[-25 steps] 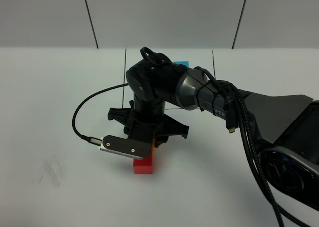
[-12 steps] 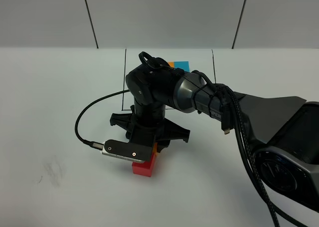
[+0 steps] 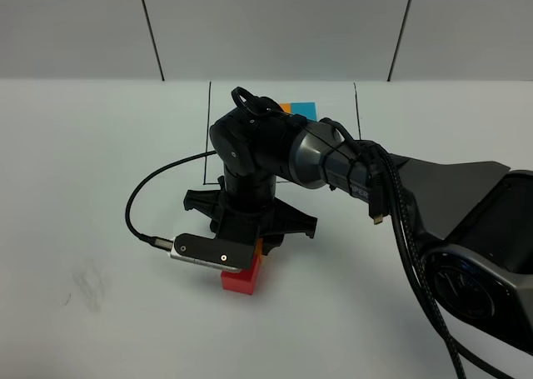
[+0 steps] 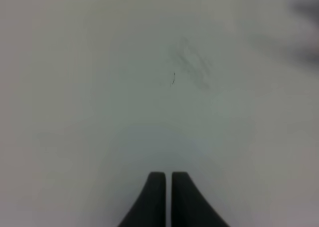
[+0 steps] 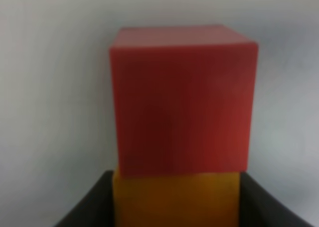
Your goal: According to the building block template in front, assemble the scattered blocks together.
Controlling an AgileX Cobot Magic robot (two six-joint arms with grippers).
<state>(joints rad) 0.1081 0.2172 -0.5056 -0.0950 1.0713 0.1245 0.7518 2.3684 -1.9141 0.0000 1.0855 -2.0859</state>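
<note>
In the exterior high view my right arm reaches across the middle, and its gripper [image 3: 255, 251] is down on the table over the scattered blocks. An orange block [image 3: 260, 247] shows between its fingers, touching the red block [image 3: 240, 282] in front of it. The right wrist view shows the red block [image 5: 182, 100] flush against the orange block [image 5: 174, 192], with my right gripper [image 5: 175, 209] shut on the orange one. The building block template [image 3: 298, 108] lies at the back; only its orange and blue cubes show behind the arm. My left gripper [image 4: 167, 194] is shut and empty above bare table.
A thin black-lined rectangle [image 3: 207, 137] frames the template area at the back. A black cable [image 3: 137, 191] loops from the right wrist's camera over the table to the left. The right arm's upper links come in at the lower right.
Over the last second the right arm shifted slightly towards the near side with the orange block, uncovering the template's orange cube. It has held still for the last half second.
</note>
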